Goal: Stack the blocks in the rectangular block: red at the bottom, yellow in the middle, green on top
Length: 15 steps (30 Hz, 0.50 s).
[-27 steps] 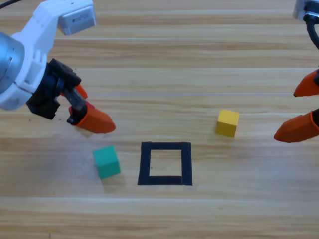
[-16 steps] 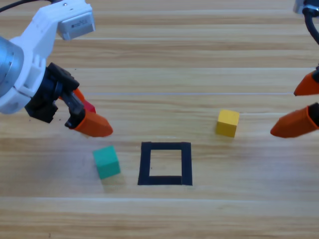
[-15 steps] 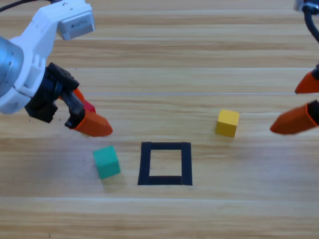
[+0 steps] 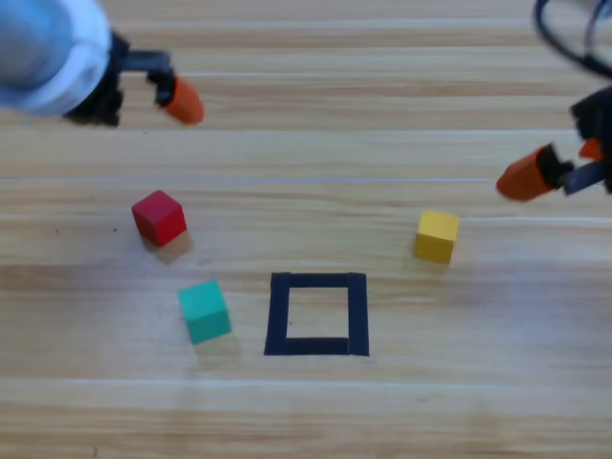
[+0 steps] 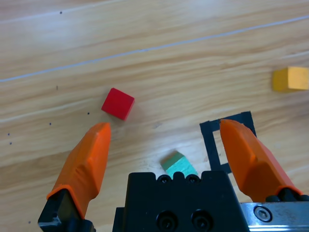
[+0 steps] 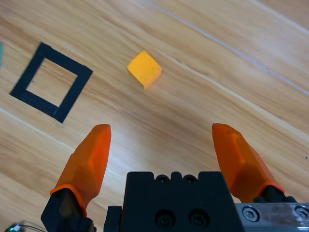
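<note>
The desk carries everything. The left gripper, jaws apart and empty, hangs at ten o'clock, nearest the red cube, which lies toward its five o'clock. The right gripper, jaws apart, waits at three o'clock. The tape square is empty; green cube lies just left of it, yellow cube at its two o'clock. Nothing blocks red's path.
</note>
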Tool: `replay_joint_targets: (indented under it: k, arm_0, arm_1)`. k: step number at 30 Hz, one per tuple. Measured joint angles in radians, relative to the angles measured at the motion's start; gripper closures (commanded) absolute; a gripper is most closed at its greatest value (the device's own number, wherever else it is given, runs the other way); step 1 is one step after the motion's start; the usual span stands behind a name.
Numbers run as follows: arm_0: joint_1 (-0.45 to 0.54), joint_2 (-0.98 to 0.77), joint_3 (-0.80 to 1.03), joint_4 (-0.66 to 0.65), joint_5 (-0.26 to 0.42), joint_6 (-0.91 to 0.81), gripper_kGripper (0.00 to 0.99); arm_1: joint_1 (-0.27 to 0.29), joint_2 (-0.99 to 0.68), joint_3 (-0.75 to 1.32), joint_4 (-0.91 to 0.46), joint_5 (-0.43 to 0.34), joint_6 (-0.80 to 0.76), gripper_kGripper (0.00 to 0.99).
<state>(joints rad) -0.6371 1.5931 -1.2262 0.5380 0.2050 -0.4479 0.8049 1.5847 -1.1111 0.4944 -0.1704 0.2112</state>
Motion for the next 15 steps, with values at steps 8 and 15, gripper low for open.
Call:
replay_joint_targets:
  k: [8, 15]
  arm_0:
    - [0.002, 0.283, -0.34, 0.317, -0.021, 0.117, 0.025]
    - [0.086, 0.319, -0.327, 0.324, -0.17, 0.363, 0.028]
  arm_1:
    - [-0.001, 0.233, -0.17, 0.107, 0.004, 0.197, 0.017]
    - [-0.013, 0.41, -0.275, 0.13, 0.048, 0.345, 0.001]
